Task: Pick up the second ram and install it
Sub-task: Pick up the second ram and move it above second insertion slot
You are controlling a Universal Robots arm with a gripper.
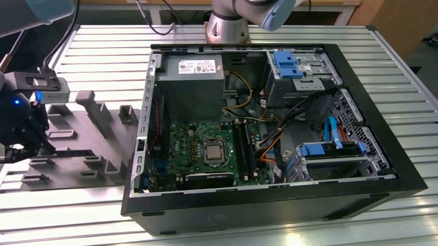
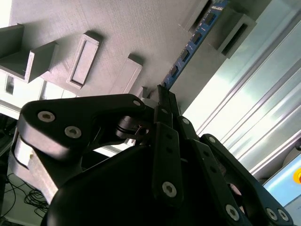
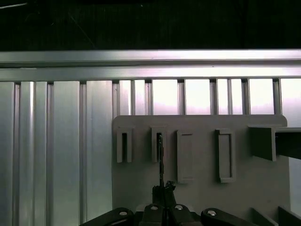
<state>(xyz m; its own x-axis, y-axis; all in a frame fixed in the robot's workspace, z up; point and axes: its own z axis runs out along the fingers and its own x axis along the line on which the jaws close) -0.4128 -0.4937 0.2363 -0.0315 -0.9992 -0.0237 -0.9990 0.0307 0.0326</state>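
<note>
The second ram (image 2: pixel 190 44) is a thin dark strip with a row of small blocks, and it runs away from my fingertips across the grey holder tray (image 2: pixel 117 28). In the first wrist view the second ram (image 3: pixel 160 160) is edge-on, its far end at a slotted upright (image 3: pixel 158 143). My gripper (image 2: pixel 162 94) is shut on the strip's near end. In the exterior view my gripper (image 1: pixel 15 152) is at the far left, with the second ram (image 1: pixel 67 152) lying level over the holder tray (image 1: pixel 82 159). The green board (image 1: pixel 205 148) with its long black slots (image 1: pixel 244 148) lies inside the open computer case (image 1: pixel 383 169).
Light grey uprights (image 1: pixel 87 102) and slotted blocks stand on the holder tray. The ribbed metal table (image 1: pixel 102 46) carries both the tray and the case. Cables (image 1: pixel 274 146), a power supply (image 1: pixel 190 82) and blue drive brackets (image 1: pixel 287 64) crowd the case. Another arm's base (image 1: pixel 229 25) stands behind it.
</note>
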